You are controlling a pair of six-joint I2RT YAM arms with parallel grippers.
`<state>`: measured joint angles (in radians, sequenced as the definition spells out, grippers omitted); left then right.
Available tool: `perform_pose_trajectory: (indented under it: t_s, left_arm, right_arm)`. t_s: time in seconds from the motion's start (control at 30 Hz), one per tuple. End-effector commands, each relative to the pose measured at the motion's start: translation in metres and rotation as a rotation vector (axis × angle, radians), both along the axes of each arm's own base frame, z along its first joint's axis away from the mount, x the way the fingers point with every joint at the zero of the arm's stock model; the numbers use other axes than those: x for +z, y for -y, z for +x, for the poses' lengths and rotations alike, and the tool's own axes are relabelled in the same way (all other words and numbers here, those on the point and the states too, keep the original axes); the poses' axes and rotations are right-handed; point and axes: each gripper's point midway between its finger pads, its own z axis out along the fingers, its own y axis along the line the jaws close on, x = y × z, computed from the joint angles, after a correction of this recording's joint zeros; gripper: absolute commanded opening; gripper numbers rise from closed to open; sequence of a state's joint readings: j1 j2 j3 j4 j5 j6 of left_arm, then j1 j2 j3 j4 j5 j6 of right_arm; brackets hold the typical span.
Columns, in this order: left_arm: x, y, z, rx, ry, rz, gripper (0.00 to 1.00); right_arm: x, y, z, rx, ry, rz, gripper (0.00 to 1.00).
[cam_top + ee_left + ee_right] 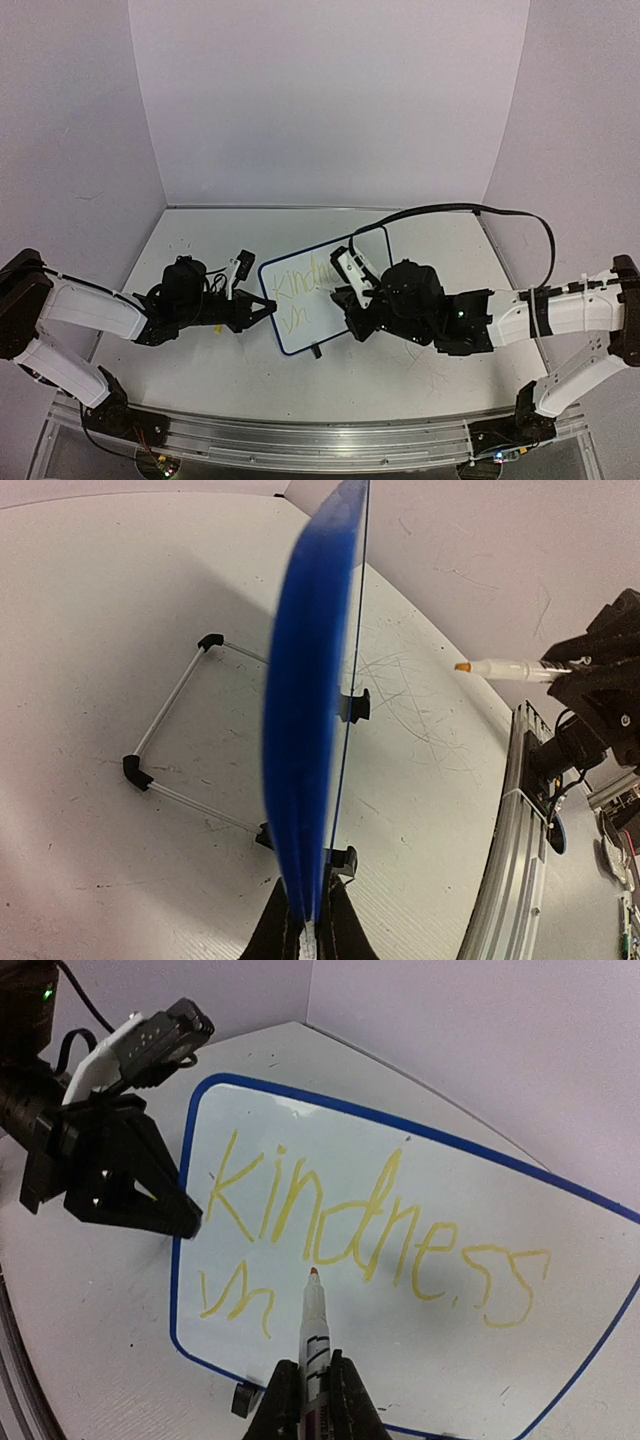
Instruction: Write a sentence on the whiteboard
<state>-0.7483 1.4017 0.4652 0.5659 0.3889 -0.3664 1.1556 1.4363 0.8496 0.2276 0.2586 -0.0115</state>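
Note:
The whiteboard [322,318] stands tilted on the table, white with a thin blue frame [300,1103]. My left gripper [268,308] is shut on its left edge, and the left wrist view shows the board edge-on [310,730] between the closed fingers [312,925]. The sentence [380,1225] in yellow-green reads "Kindness", with a short "m"-like start [240,1305] below it. My right gripper [314,1400] is shut on a white marker [315,1345]. The marker's orange tip points at the board just under the "d", to the right of the second line's start; whether it touches the surface I cannot tell.
The board's wire stand with black feet [135,770] rests on the scuffed white tabletop [420,380]. An aluminium rail [320,440] runs along the near edge. A black cable [500,212] arcs over the right arm. Walls close in the back and sides.

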Motion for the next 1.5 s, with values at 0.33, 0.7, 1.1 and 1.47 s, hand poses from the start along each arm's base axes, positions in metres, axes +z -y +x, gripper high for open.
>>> perform_pose_trajectory:
  t_s: [0.33, 0.7, 1.1, 1.47]
  left_arm:
    - [-0.012, -0.009, 0.006, 0.049, 0.002, 0.067, 0.0]
    - [-0.012, -0.007, 0.007, 0.044, -0.001, 0.07, 0.0]
    - [-0.011, -0.006, 0.006, 0.041, -0.003, 0.066, 0.0]
    - [-0.011, -0.007, 0.006, 0.04, -0.002, 0.067, 0.0]
  right_arm:
    - [-0.033, -0.026, -0.007, 0.098, -0.047, -0.088, 0.0]
    - [-0.039, -0.022, -0.002, 0.064, -0.036, -0.11, 0.0]
    - [-0.035, -0.019, 0.006, 0.017, -0.017, -0.101, 0.0]
    - [-0.031, -0.033, 0.004, 0.063, -0.015, -0.081, 0.0]
